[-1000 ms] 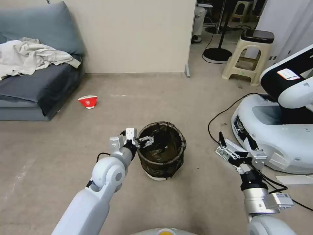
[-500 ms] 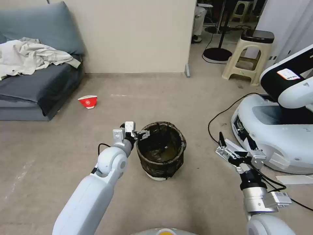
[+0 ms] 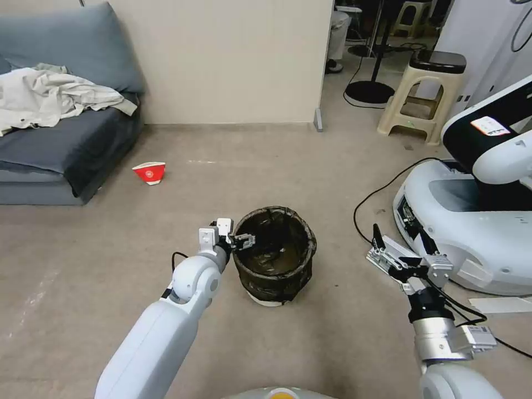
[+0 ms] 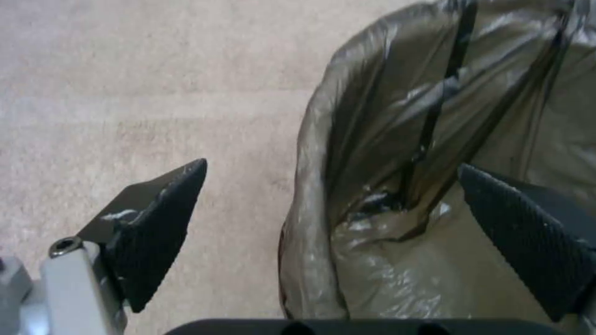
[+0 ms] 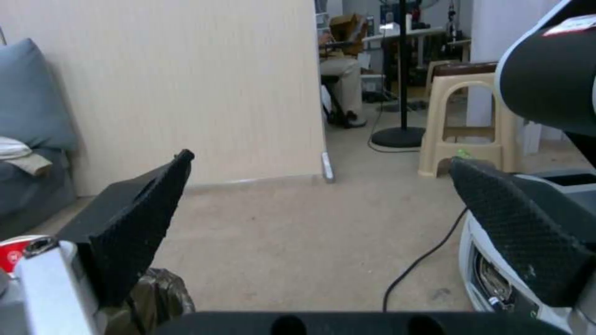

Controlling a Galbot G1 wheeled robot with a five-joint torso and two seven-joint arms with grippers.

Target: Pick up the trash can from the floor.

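Your left gripper straddles the rim of the trash can on the floor, fingers spread; closing may pinch only the loose bag, which could slip off the bin.

Trash can: white, brown-black translucent liner. Floor beige-grey. Cup red-white.

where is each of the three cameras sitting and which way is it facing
Head view: high on the robot, facing forward and down at the floor and the trash can; both arms show, left gripper at the can's rim, right gripper idle to the side.
Left wrist view: looks past its open fingers, which straddle the can's bag-lined wall.
Right wrist view: faces across the room toward the wall, between open fingers.
Shared: the trash can appears in all three.
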